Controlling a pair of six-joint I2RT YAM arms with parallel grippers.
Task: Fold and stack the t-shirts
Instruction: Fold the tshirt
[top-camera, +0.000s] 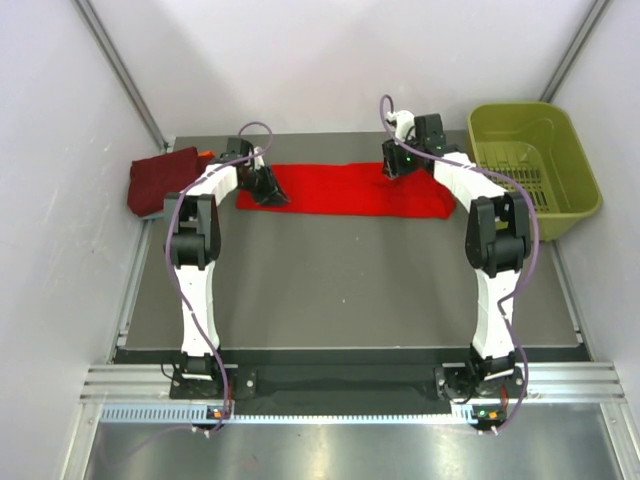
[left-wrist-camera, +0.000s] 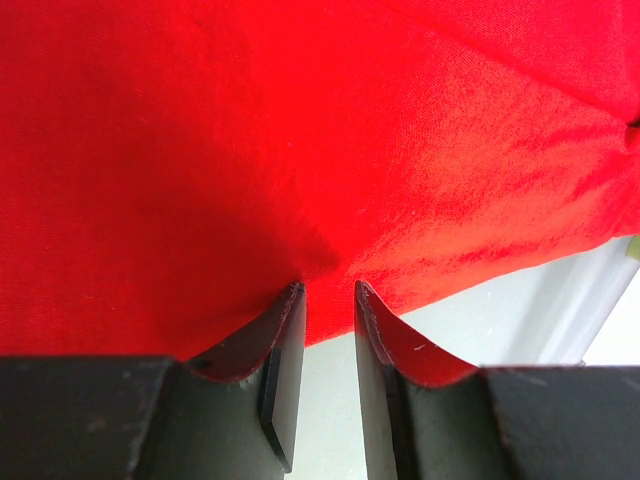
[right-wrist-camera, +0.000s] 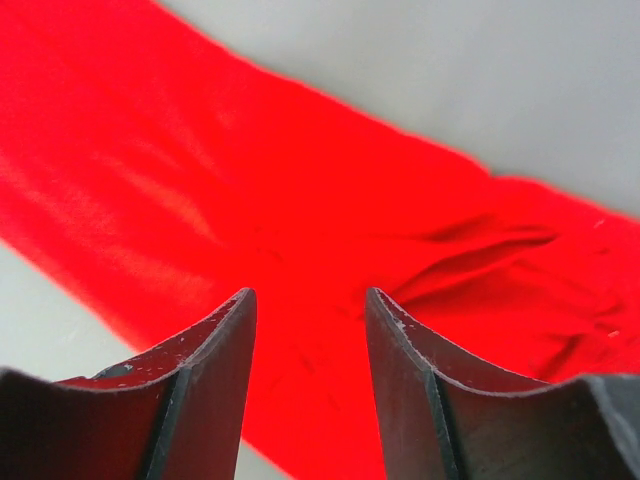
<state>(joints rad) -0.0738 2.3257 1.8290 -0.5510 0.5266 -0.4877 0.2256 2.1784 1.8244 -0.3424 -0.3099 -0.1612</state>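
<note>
First, saw a folded dark maroon t-shirt (top-camera: 160, 180) at the upper left of the top view, on the left edge of the worktop (top-camera: 350, 290), with an orange sliver (top-camera: 206, 154) showing at its upper right corner. Just right of it, found the left jaws down on the left end of the red t-shirt (top-camera: 350, 190), part open and pinching nothing at the tips, the cloth smooth there in the left wrist view. Noted the red t-shirt lying as a long band across the upper middle of the frame. Further right, found the right jaws spread over its right end, gripping nothing, with wrinkled cloth beneath. Saw an olive-green basket (top-camera: 565, 222) at the upper right.
</note>
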